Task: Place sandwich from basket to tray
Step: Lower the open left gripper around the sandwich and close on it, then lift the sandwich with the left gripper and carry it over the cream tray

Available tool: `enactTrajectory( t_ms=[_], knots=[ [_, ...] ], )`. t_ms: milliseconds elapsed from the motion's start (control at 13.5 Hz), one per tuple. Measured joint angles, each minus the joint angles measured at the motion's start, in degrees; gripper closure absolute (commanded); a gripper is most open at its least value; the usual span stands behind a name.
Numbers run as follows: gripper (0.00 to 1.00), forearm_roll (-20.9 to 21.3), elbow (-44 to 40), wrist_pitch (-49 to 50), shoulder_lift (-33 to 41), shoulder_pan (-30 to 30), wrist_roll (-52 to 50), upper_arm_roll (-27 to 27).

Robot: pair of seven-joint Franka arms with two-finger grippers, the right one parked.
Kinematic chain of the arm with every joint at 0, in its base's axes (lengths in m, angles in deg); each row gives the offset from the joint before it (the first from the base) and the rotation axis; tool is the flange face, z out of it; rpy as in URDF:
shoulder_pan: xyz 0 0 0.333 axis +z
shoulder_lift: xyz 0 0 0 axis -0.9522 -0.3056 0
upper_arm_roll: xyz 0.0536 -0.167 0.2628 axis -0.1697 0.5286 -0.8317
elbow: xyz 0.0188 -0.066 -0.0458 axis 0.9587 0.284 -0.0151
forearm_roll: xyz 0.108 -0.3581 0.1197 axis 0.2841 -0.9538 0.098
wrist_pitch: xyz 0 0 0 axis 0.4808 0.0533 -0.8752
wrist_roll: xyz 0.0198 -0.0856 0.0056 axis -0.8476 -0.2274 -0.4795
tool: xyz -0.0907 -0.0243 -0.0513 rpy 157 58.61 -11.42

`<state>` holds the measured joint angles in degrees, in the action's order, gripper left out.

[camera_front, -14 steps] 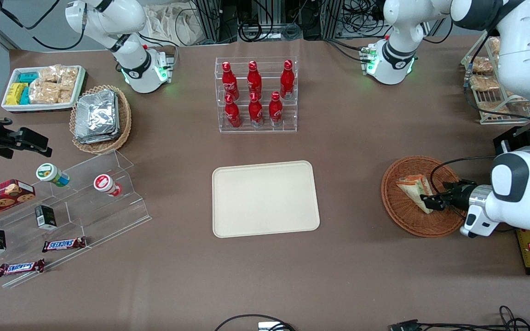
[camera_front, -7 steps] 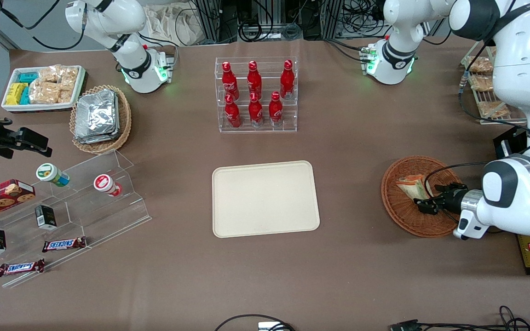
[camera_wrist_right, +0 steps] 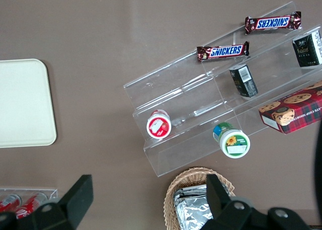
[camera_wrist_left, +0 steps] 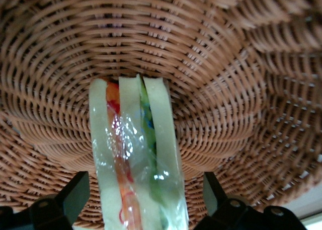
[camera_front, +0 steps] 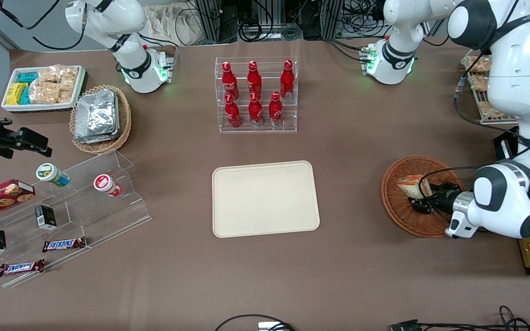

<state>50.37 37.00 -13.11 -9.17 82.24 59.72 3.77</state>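
Sandwich (camera_wrist_left: 133, 154) lies in basket (camera_front: 396, 209), w/ pincer (camera_front: 417, 203) low over it, fingers (camera_wrist_left: 75, 195) spread apart either side of the wedge, not clamped. Tray (camera_front: 265, 198) sits mid-counter, well apart from basket.

text: SNICKERS | on: two chocolate bars (camera_wrist_right: 223, 51) (camera_wrist_right: 273, 22) (white-blue lettering) | place: clear stand (camera_wrist_right: 191, 109)

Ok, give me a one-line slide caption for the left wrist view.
Open hand straddling the wrapped sandwich, which lies in the woven basket, fingers apart on either side.
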Motion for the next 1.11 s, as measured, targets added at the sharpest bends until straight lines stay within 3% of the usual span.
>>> enactTrajectory(
  t_ms=[221,517,1107],
  knots=[
    [0.5,0.0,0.34,-0.21,-0.42,0.0,-0.01,0.0],
    [0.75,0.01,0.12,-0.3,0.08,0.0,-0.01,0.0],
    [0.73,0.08,-0.37,3.39,8.68,-2.33,0.0,0.71]
  ],
)
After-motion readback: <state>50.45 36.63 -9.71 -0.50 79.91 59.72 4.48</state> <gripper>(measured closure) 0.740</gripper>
